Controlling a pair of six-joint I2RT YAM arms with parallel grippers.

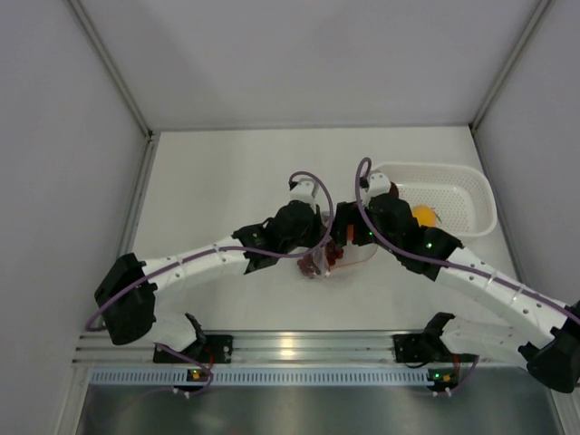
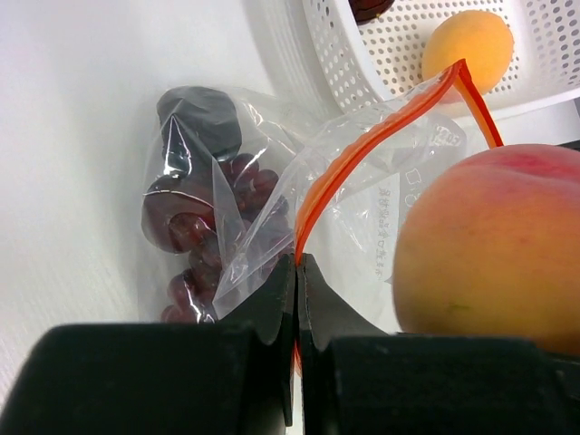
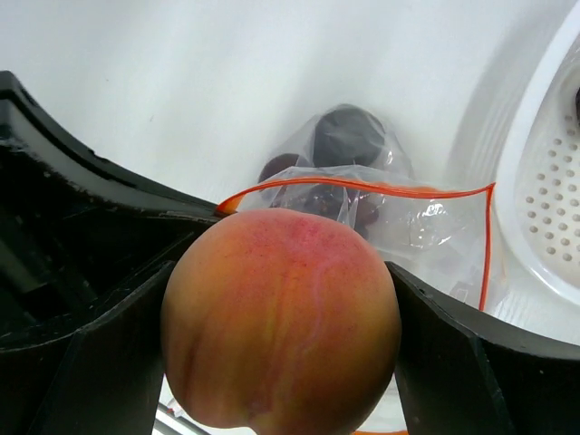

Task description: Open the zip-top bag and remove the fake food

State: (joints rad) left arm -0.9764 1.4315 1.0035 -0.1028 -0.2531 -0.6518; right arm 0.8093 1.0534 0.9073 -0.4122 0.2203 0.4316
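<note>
White arms [image 1: 204, 258], black joints [image 1: 127, 299], purple cables [image 1: 313, 177], black left claw [image 2: 297, 272]

light: bright, even | shadows: soft | glare: metal rail [image 1: 290, 345] | close-ups: slightly soft

White perforated basket [image 1: 471, 190] upright on white table [image 1: 227, 172], on my right side. Metal rail [image 1: 299, 344] spans my near edge.

The zip-top bag [image 2: 372, 217] is thin clear plastic, crinkled and glossy with bright glints, edged by a smooth red-orange zip strip [image 2: 308, 213]. Inside it the grape bunch [image 2: 186, 227] looks slick and shiny, while the peach [image 3: 281, 317] has a matt, faintly speckled skin. The basket [image 2: 362, 54] is white perforated plastic, and the counter [image 2: 72, 136] is matt white.
</note>
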